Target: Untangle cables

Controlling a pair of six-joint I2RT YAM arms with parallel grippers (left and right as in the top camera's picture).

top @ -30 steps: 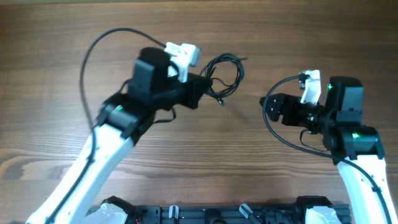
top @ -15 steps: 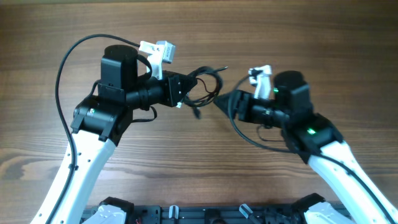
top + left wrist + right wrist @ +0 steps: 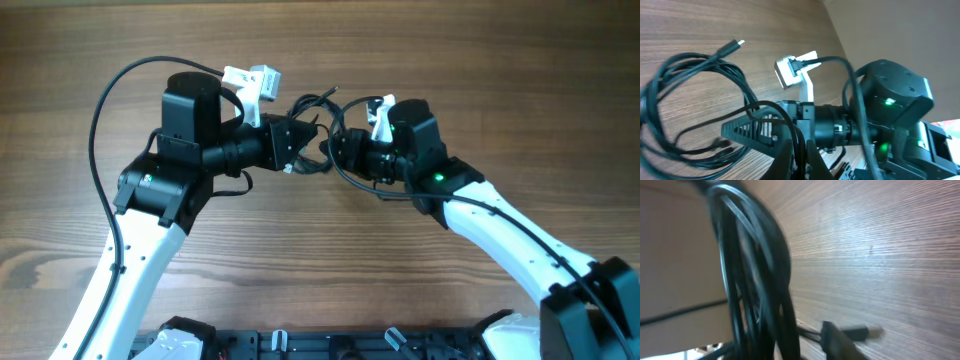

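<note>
The cables [image 3: 318,108] are a small bundle of thin black loops hanging well above the wooden table between the two arms. My left gripper [image 3: 296,146] is shut on a few strands; in the left wrist view its fingers [image 3: 786,159] pinch them while the loops [image 3: 687,95] spread out to the left. My right gripper [image 3: 336,150] has come in from the right and sits against the bundle. In the blurred right wrist view the cables [image 3: 752,275] run across its jaws, with one fingertip [image 3: 841,343] and a plug end [image 3: 855,330] showing. How far these jaws have come together is unclear.
The table [image 3: 480,70] is brown wood grain. Thick black wires [image 3: 105,110] fixed to the arms arc beside them. A dark rail [image 3: 330,345] runs along the near edge by the arm bases.
The right arm has swung left from the table's right side up to the bundle. The left arm drew the cables a little left and has since held still.
</note>
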